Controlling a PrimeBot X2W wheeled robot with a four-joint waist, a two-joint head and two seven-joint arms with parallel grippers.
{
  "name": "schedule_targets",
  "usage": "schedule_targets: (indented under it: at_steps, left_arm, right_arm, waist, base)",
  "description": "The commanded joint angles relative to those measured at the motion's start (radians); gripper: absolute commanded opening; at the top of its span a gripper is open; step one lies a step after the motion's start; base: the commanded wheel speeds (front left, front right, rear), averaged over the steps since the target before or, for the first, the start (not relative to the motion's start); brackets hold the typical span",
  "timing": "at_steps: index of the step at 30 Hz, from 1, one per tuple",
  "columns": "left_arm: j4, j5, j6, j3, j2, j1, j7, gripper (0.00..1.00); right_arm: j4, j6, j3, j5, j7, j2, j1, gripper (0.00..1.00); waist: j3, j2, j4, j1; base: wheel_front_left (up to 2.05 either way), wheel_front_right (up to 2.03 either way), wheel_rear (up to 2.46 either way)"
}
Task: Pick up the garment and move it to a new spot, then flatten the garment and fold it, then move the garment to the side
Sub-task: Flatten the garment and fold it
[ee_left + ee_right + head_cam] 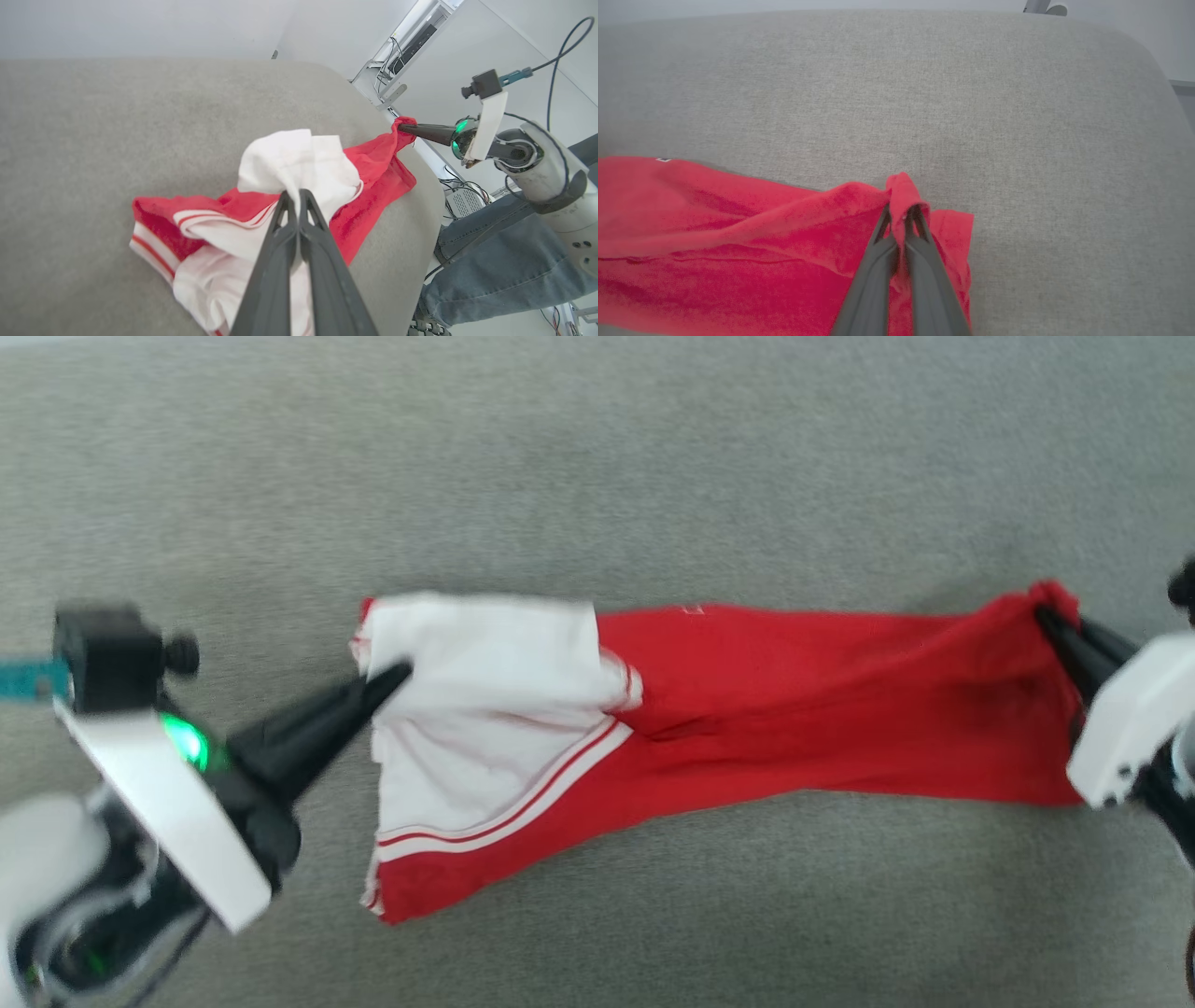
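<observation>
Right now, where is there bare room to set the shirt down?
The grey fabric surface is bare beyond the red-and-white jersey shirt, and in a narrower strip nearer than it. Crowded along the shirt's line, where left gripper and right gripper pinch its ends.

A grey fabric surface (597, 448), perhaps upholstery, carries the garment (747, 709).

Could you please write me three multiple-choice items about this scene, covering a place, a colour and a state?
1. Where does the left gripper hold the garment? A. red end B. white sleeve end C. middle
2. What colour is the surface beneath it? A. blue B. brown C. grey
3. The right gripper is: A. shut on the garment B. open above it C. resting off it
1 B, it pinches white cloth; 2 C, grey fabric lies all around; 3 A, red cloth is pinched in it.
</observation>
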Motion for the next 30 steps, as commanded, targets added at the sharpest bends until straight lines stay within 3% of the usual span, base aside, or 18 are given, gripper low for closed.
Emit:
schedule_targets:
  at_steps: [1, 5, 8, 16, 21, 22, 23, 24, 25, 26, 27, 30]
  left_arm:
    - [-0.005, 0.012, 0.002, -0.004, 0.005, 0.027, -0.014, 0.00]
    - [-0.011, 0.026, 0.002, -0.010, 0.013, 0.130, -0.046, 0.00]
    - [0.018, 0.026, 0.002, -0.012, -0.014, 0.193, -0.052, 0.00]
    - [0.198, 0.088, 0.002, 0.032, -0.146, 0.240, -0.053, 0.00]
    - [0.276, 0.141, 0.002, 0.012, -0.181, 0.243, -0.053, 0.00]
    - [0.286, 0.149, 0.002, 0.011, -0.188, 0.242, -0.053, 0.00]
    - [0.292, 0.145, 0.002, 0.016, -0.195, 0.244, -0.053, 0.02]
    - [0.294, 0.141, 0.002, 0.027, -0.200, 0.247, -0.053, 0.18]
    - [0.296, 0.144, 0.002, 0.043, -0.202, 0.250, -0.053, 0.38]
    - [0.296, 0.144, 0.002, 0.043, -0.202, 0.250, -0.053, 0.38]
    - [0.297, 0.152, 0.002, 0.075, -0.210, 0.267, -0.053, 1.00]
    - [0.305, 0.166, 0.002, 0.150, -0.228, 0.309, -0.053, 1.00]
  right_arm:
    - [-0.022, 0.000, -0.011, -0.006, 0.007, 0.011, 0.026, 0.00]
    - [-0.098, 0.000, -0.079, -0.014, 0.040, 0.046, 0.120, 0.00]
    - [-0.115, 0.000, -0.126, -0.029, 0.050, 0.078, 0.153, 0.00]
    - [0.017, 0.000, -0.175, -0.092, 0.003, 0.155, 0.108, 0.00]
    - [0.101, 0.000, -0.150, -0.108, -0.034, 0.176, 0.069, 0.00]
    - [0.109, 0.000, -0.143, -0.107, -0.038, 0.179, 0.068, 0.06]
    - [0.114, 0.000, -0.140, -0.103, -0.040, 0.181, 0.068, 0.33]
    - [0.114, 0.000, -0.142, -0.094, -0.043, 0.180, 0.066, 0.85]
    - [0.110, 0.000, -0.148, -0.089, -0.047, 0.176, 0.067, 1.00]
    - [0.110, 0.000, -0.148, -0.089, -0.047, 0.176, 0.067, 1.00]
    - [0.089, 0.000, -0.164, -0.077, -0.037, 0.168, 0.081, 1.00]
    - [0.058, 0.000, -0.207, -0.043, -0.009, 0.168, 0.099, 1.00]
  waist:
    - [-0.018, -0.0001, 0.020, 0.0000]
    - [-0.014, -0.0001, 0.026, 0.0000]
    - [-0.003, -0.0001, 0.028, 0.0000]
    - [0.032, -0.0001, 0.015, 0.0000]
    - [0.043, -0.0001, 0.004, 0.0000]
    - [0.043, -0.0001, 0.003, 0.0000]
    - [0.042, -0.0001, 0.003, 0.0000]
    - [0.041, -0.0001, 0.005, 0.0000]
    - [0.040, -0.0001, 0.007, 0.0000]
    - [0.040, -0.0001, 0.007, 0.0000]
    - [0.033, -0.0001, 0.014, 0.0000]
    - [0.021, -0.0001, 0.029, 0.0000]
  base:
    - [0.00, 0.00, 0.00]
    - [0.00, 0.00, 0.00]
    - [0.00, 0.00, 0.00]
    - [0.00, 0.00, 0.00]
    - [0.00, 0.00, 0.00]
    - [0.00, 0.00, 0.00]
    - [0.00, 0.00, 0.00]
    - [0.00, 0.00, 0.00]
    - [0.00, 0.00, 0.00]
    - [0.00, 0.00, 0.00]
    - [0.00, 0.00, 0.00]
    - [0.00, 0.00, 0.00]
